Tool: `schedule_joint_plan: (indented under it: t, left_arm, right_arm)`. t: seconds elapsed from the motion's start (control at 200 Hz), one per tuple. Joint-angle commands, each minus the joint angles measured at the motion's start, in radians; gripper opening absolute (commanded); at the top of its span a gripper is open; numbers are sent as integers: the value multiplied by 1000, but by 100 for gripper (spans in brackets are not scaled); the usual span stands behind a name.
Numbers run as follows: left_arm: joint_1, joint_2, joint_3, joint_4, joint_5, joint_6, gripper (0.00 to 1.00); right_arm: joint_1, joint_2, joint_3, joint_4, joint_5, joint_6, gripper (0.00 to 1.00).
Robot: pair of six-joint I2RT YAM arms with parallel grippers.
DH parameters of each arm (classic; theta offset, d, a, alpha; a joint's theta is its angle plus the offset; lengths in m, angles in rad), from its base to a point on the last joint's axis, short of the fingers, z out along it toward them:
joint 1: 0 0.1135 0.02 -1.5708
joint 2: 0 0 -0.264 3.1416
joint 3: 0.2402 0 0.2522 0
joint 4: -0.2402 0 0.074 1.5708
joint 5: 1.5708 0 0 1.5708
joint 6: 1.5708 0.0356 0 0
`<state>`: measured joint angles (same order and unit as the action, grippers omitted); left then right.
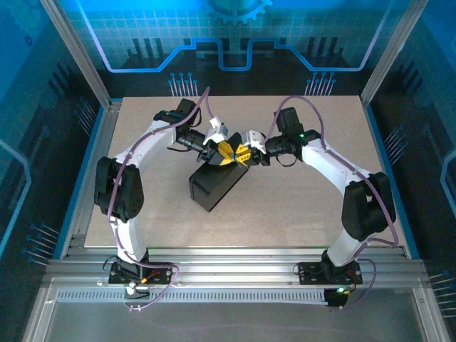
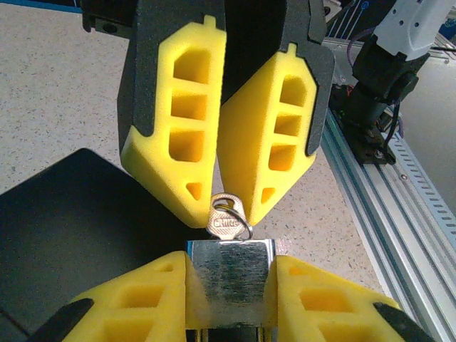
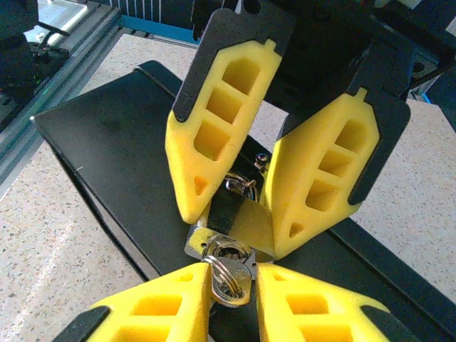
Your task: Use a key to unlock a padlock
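Both arms rise from their bases at the near edge of the table [image 1: 306,206], bend at the elbow and curve inward, so that the two wrists face each other over the middle of the table. The left end effector [image 1: 219,146] comes from the left side and the right end effector [image 1: 244,153] from the right side. Their yellow tips almost meet above the far end of a black box [image 1: 214,187].

The left end effector is clenched on the padlock [image 2: 229,274]. Its two yellow pads [image 3: 214,135] press the body from both sides and hold it in the air above the lid of the box.

The long axis of the padlock lies about level, along the line between the two wrists. The shackle [image 3: 242,184] points back toward the left wrist. The flat silver face with the keyhole points toward the right end effector.

The key [image 2: 226,221] is in this keyhole and sticks straight out, in line with the body of the padlock. Its round silver head carries a small ring.

The right end effector is open around this head. In the right wrist view its pads [image 3: 174,299] stand on both sides of the head, with a small gap still left. In the left wrist view the narrow tips stand close on each side of the head.
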<state>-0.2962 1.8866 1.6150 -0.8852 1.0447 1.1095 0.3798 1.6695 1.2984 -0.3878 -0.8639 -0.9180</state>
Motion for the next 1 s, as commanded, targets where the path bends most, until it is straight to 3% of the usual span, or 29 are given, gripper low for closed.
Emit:
schedule_joint_plan:
  t: [0.0, 0.165, 0.49, 0.815, 0.995]
  left_arm:
    - [8, -16, 43, 10, 103, 38, 0]
    - [11, -21, 38, 9, 101, 37, 0]
    - [12, -21, 43, 9, 98, 31, 0]
    - [9, -17, 54, 11, 100, 25, 0]
    - [7, -15, 55, 12, 96, 23, 0]
  right_arm:
    - [3, 11, 37, -59, -4, -28, 25]
    - [-11, 10, 41, -84, 4, -42, 30]
    - [-48, -6, 29, -86, -9, -40, 31]
    - [-24, 23, 62, -77, -11, -8, 13]
    - [-5, 32, 78, -79, -21, 4, 10]
